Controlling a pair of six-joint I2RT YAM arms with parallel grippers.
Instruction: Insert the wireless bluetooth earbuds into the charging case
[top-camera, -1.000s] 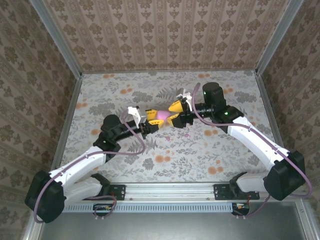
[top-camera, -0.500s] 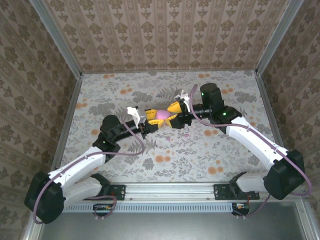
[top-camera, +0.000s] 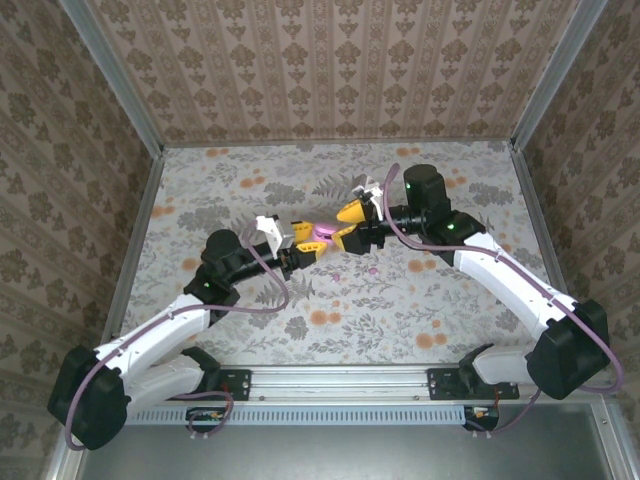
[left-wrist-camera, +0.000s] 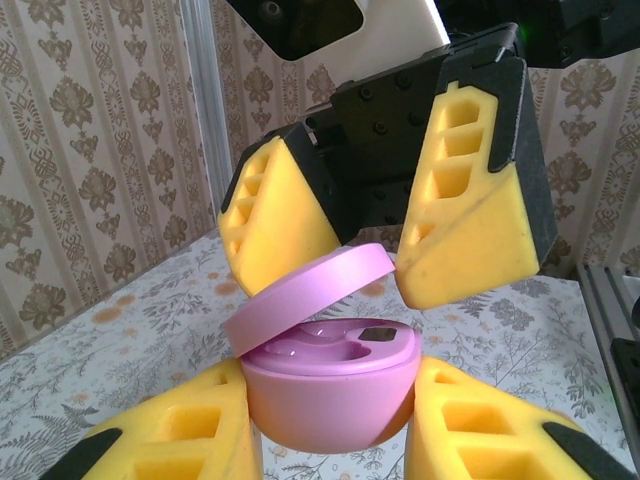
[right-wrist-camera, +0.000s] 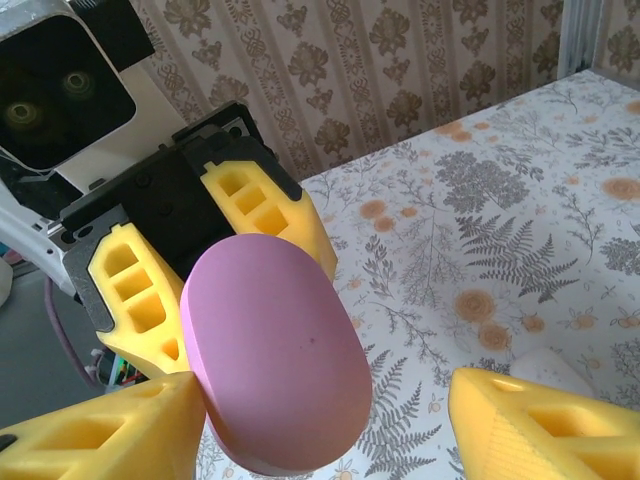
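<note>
My left gripper (left-wrist-camera: 330, 425) is shut on the body of a pink oval charging case (left-wrist-camera: 330, 400), held above the table. Its lid (left-wrist-camera: 310, 298) stands tilted up, partly open, over two moulded wells. From above, the case (top-camera: 323, 232) hangs between both arms at mid-table. My right gripper (right-wrist-camera: 320, 430) is open, facing the case, with the lid (right-wrist-camera: 275, 350) between its yellow fingers (left-wrist-camera: 280, 225) and leaning on one. I see no earbud in the wells. A small white rounded thing (right-wrist-camera: 545, 368) lies on the table; I cannot tell whether it is an earbud.
The table (top-camera: 400, 300) wears a floral cloth with orange flower spots. Patterned walls and metal posts (top-camera: 540, 100) close it in on three sides. Both arms meet nose to nose at the middle.
The right gripper has crept a little toward the back right, and less of the pink case shows from above. The left gripper keeps its hold and place.
</note>
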